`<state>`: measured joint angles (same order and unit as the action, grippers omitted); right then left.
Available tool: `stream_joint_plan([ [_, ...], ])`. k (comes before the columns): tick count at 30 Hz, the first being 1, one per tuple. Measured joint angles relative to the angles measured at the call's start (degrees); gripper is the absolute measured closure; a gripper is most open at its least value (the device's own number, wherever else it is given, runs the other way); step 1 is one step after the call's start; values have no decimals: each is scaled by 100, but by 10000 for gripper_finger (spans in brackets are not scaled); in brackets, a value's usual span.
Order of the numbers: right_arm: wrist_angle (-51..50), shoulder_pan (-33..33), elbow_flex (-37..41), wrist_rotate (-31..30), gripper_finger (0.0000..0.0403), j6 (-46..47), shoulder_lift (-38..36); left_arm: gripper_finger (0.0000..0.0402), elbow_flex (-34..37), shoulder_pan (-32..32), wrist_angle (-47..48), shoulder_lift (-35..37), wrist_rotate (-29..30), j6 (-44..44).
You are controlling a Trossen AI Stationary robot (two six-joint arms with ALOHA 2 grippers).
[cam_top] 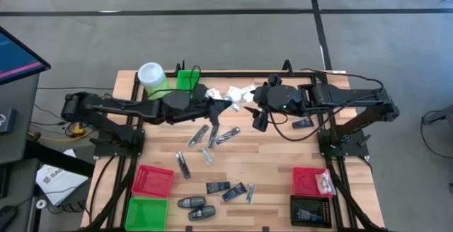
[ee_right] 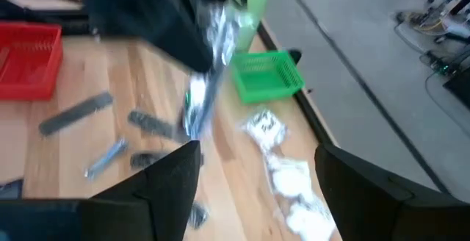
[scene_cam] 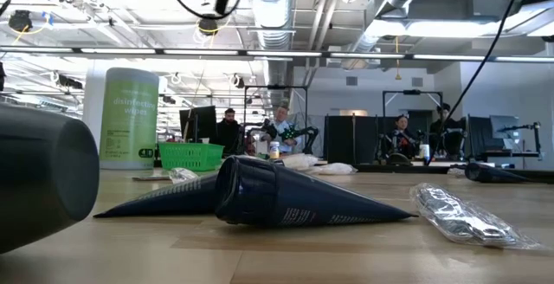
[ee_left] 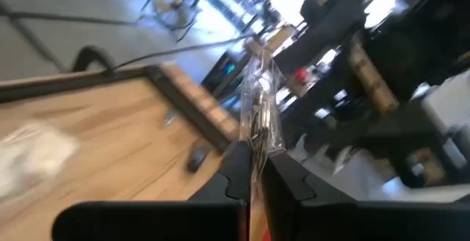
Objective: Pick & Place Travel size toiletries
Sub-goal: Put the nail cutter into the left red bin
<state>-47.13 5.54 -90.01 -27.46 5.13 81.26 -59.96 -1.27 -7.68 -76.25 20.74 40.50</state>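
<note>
My left gripper (cam_top: 218,112) hovers over the table's middle, shut on a slim silvery packet (ee_left: 258,112). That packet (ee_right: 208,57) also shows in the right wrist view. My right gripper (cam_top: 260,122) is open (ee_right: 257,189) just right of it and touches nothing. White crinkly sachets (cam_top: 237,93) lie near the far edge. Silvery packets (cam_top: 199,134) lie flat mid-table. Dark blue-black packets (cam_top: 218,187) and black oval pieces (cam_top: 191,202) lie nearer the front. In the low view, a dark packet (scene_cam: 286,197) and a silvery one (scene_cam: 459,215) rest on the wood. My left gripper pinches the silvery packet by one end (ee_left: 253,156) between its two fingers (ee_left: 233,171). The packet runs on past the fingertips, in line with them. It is lifted clear of the table; seen from the right wrist, it hangs slanting below the gripper.
A tall green canister (cam_top: 151,76) and a green bin (cam_top: 187,80) stand at the far left. A red bin (cam_top: 152,180) and a green bin (cam_top: 147,213) sit front left. A red bin (cam_top: 311,181) and a black bin (cam_top: 311,209) sit front right.
</note>
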Motion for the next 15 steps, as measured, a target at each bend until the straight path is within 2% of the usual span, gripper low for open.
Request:
stream_joint_plan([
  [8, -155, 0, -5, 69, 143, 51, -247, 396, -4, -386, 1915, 712, 46, 267],
  [15, -214, 2, 6, 71, 143, 52, -300, 396, -4, -891, 3297, 1103, 7, 943],
])
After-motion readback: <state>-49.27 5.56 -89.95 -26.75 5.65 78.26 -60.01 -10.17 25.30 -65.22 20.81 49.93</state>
